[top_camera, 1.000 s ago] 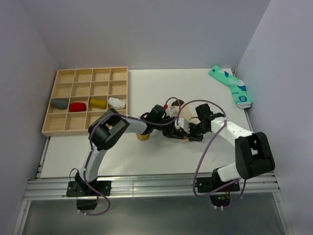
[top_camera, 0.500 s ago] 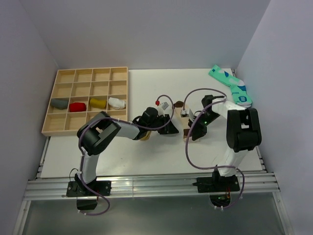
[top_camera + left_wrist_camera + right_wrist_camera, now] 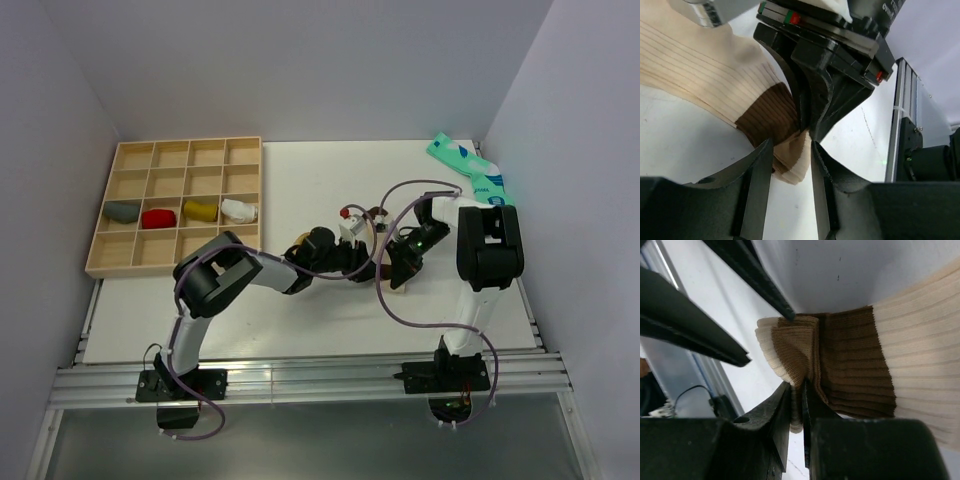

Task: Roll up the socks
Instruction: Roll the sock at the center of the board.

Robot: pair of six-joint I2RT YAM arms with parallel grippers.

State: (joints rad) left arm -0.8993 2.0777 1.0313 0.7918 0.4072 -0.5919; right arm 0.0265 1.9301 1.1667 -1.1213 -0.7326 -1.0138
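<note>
Left wrist view: the left fingers (image 3: 757,185) have just eased apart around the banded tip of the beige sock (image 3: 715,65), mid-way across the desk (image 3: 330,320). The right fingers (image 3: 775,420) stay clamped on it, so rolling can probably start.

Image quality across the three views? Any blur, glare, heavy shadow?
Top external: even light, sharp, no glare. Left wrist: own fingers dark and soft, beige sock ribbing crisp. Right wrist: fingers soft too, sock sharp, table evenly lit.
</note>
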